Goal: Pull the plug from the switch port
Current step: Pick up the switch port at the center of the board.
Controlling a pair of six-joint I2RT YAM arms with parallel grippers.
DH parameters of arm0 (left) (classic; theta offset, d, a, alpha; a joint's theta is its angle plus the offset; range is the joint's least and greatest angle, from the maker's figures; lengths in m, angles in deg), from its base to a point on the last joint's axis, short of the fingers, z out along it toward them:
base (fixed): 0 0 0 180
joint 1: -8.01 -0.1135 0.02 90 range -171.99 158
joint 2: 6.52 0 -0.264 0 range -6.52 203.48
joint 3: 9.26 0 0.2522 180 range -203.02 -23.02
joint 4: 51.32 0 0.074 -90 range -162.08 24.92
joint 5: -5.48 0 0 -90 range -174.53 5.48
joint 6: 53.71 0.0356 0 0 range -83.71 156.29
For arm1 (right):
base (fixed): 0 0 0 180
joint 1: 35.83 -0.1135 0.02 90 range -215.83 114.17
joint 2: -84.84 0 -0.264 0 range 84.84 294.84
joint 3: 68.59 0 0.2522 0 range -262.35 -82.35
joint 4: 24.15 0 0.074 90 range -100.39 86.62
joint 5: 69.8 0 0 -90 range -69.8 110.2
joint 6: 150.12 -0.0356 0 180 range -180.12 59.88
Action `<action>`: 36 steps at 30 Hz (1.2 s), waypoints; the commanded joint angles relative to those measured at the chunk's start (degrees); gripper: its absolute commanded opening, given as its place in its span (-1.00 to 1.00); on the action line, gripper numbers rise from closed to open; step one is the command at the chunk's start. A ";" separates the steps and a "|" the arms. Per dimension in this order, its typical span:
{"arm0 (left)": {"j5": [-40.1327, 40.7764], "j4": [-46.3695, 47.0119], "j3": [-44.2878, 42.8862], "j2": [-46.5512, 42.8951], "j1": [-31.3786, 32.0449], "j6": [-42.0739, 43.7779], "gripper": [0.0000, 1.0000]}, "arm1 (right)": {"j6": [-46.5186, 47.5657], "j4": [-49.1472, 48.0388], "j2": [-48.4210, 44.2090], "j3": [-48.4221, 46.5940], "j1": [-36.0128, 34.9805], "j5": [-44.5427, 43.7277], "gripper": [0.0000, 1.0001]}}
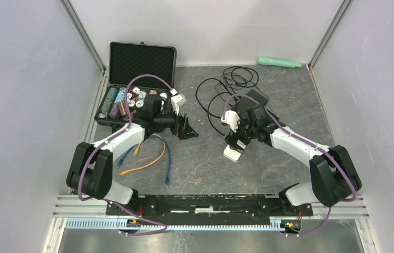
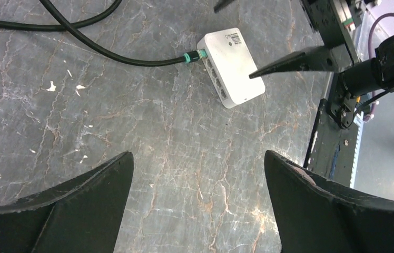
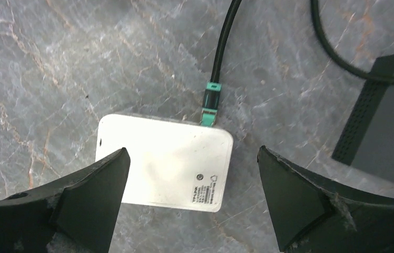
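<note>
Though left gripper [image 2: 197, 157] and right gripper [image 3: 192, 152] agape, plug [image 3: 210, 105] seemingly in switch [image 3: 168, 168], half hidden overhead.

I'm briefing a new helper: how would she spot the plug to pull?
On the grey marble table, right of the middle, lies a flat white box. One black cable runs into its edge; the plug is the cable's end piece, the only teal-green part there.
</note>
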State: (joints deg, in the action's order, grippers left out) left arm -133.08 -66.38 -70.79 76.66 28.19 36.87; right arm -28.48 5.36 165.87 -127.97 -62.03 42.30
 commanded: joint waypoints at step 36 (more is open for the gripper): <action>5.04 30.41 12.92 11.41 2.42 -25.27 0.89 | -8.71 -12.00 21.62 -12.57 -2.24 -0.96 -0.20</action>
State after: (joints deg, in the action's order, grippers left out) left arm -128.07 -39.39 -57.65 87.23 30.29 13.38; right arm -36.20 -4.12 187.12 -138.38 -64.15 41.41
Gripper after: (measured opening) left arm 0.949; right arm 0.480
